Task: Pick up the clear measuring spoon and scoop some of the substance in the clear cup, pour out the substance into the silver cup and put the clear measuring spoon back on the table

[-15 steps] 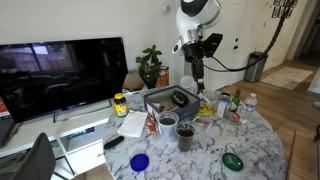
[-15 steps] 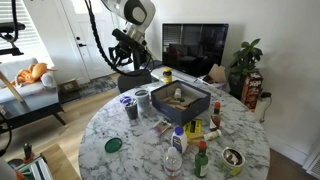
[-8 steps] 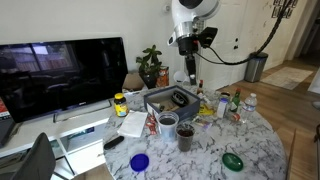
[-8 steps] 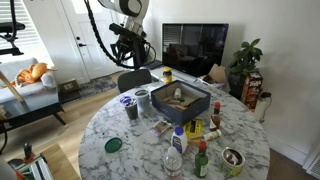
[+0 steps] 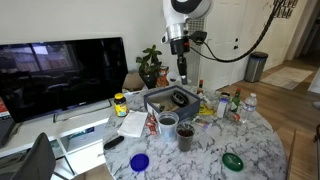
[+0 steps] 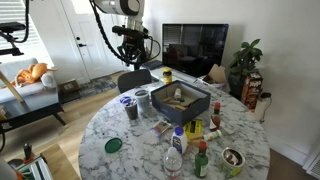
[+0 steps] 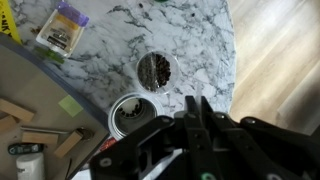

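The clear cup [image 5: 186,136] holding the dark substance [image 7: 157,72] stands next to the wider silver cup [image 5: 168,123] on the marble table [image 5: 203,160]. Both cups also show in an exterior view, clear cup [image 6: 131,111] and silver cup [image 6: 142,98]. In the wrist view the clear cup [image 7: 157,70] and the silver cup [image 7: 128,114] lie below and ahead of my gripper [image 7: 196,108]. The gripper [image 5: 182,70] hangs high above the table, well above the cups. It is shut on a thin clear piece, the measuring spoon [image 7: 196,97], whose bowl I cannot make out.
A dark blue tray [image 5: 172,99] with items stands behind the cups. Bottles [image 5: 236,104] crowd the table's far side. A blue lid [image 5: 139,161] and a green lid [image 5: 232,160] lie near the front edge. A purple packet [image 7: 62,28] lies beyond the cups.
The arm has swung sideways, carrying the shut gripper from over the tray's side towards a spot above the cups. Nothing on the table has moved.
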Robot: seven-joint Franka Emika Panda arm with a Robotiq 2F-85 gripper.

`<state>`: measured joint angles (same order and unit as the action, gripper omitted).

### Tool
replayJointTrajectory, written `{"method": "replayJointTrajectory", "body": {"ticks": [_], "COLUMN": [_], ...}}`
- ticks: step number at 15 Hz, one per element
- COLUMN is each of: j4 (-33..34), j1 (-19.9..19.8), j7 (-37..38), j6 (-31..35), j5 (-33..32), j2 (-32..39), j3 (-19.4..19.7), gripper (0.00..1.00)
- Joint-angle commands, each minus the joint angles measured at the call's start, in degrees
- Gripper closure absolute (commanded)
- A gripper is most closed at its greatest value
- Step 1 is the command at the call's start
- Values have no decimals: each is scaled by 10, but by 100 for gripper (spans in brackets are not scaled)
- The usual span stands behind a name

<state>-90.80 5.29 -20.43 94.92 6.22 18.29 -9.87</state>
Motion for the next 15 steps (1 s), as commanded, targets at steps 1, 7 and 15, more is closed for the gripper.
{"method": "replayJointTrajectory", "body": {"ticks": [1,7,15], "j4": [4,36,58], "j1": [3,12,54], "j7": [1,15,62], "j6": [-2,15,59], "j5": [0,-38,-178], "j2": [3,41,92], "j3": [3,9,17], "gripper": [94,99,99]}}
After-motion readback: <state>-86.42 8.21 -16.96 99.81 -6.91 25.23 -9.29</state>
